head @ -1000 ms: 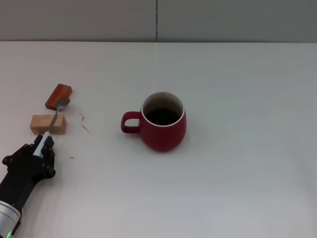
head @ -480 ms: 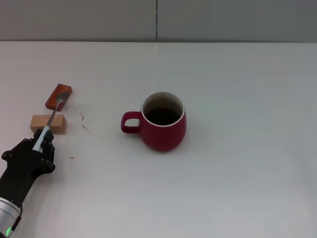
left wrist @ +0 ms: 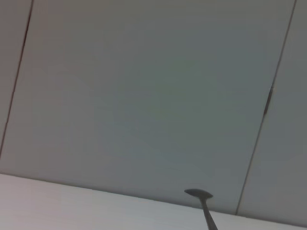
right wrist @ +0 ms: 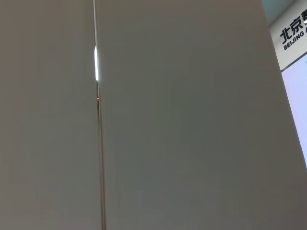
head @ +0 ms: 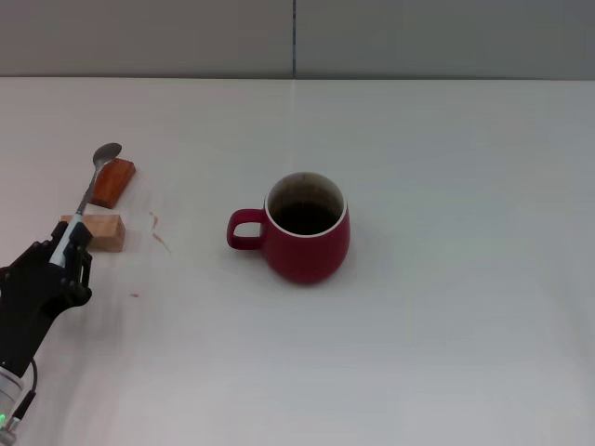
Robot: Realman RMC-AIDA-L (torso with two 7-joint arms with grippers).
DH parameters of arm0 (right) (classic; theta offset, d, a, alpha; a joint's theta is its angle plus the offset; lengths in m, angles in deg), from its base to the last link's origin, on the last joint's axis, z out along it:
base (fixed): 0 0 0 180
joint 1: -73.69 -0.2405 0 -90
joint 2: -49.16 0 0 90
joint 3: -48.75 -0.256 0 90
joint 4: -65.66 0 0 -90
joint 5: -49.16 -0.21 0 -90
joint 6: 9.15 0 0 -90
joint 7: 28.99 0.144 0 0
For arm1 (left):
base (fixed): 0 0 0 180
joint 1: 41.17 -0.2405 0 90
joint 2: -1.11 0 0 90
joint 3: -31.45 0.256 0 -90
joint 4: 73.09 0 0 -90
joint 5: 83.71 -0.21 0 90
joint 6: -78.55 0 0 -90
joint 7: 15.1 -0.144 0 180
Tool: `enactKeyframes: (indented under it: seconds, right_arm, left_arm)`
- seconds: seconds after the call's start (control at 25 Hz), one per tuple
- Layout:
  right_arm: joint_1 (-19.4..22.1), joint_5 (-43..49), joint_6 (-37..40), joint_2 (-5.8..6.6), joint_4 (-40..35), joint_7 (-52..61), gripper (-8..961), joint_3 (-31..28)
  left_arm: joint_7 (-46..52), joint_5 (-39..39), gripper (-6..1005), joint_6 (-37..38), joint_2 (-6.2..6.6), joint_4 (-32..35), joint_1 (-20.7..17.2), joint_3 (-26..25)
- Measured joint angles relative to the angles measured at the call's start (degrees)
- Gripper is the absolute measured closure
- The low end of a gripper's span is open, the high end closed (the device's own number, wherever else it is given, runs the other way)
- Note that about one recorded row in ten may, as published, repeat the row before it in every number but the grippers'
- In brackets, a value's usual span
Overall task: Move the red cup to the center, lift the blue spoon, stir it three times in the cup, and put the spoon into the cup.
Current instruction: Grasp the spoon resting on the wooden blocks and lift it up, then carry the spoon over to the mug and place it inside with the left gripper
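The red cup stands upright near the middle of the white table, its handle pointing left and its dark inside showing. At the near left, my left gripper is shut on the pale handle of the blue spoon. The spoon is lifted off the table, its grey stem slanting up and away and its bowl hanging above the wooden blocks. In the left wrist view the spoon's bowl shows against the grey wall. My right gripper is out of view.
Two wooden blocks lie at the left under the spoon: a reddish-brown one and a pale one. Small crumbs or marks dot the table between the blocks and the cup. A grey wall backs the table.
My left gripper has risen and drawn back to the left with the spoon. The spoon's bowl has lifted off the reddish block and now points higher and farther away. The cup has not moved.
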Motion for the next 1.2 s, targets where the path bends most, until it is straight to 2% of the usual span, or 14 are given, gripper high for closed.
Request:
enactKeyframes:
  seconds: [0.36, 0.8, 1.2]
  right_arm:
    - [0.00, 0.00, -0.06, 0.00, 0.00, 0.00, 267, 0.00]
    - [0.00, 0.00, -0.28, 0.00, 0.00, 0.00, 266, 0.00]
    - [0.00, 0.00, -0.43, 0.05, -0.35, 0.00, 266, 0.00]
  left_arm:
    - [10.45, 0.01, 826, 3.71, -0.05, 6.27, -2.05, 5.40]
    - [17.22, 0.00, 826, 7.56, -0.04, 10.25, -3.47, 8.50]
    - [28.41, 0.01, 826, 11.91, 0.28, 21.88, -6.93, 12.30]
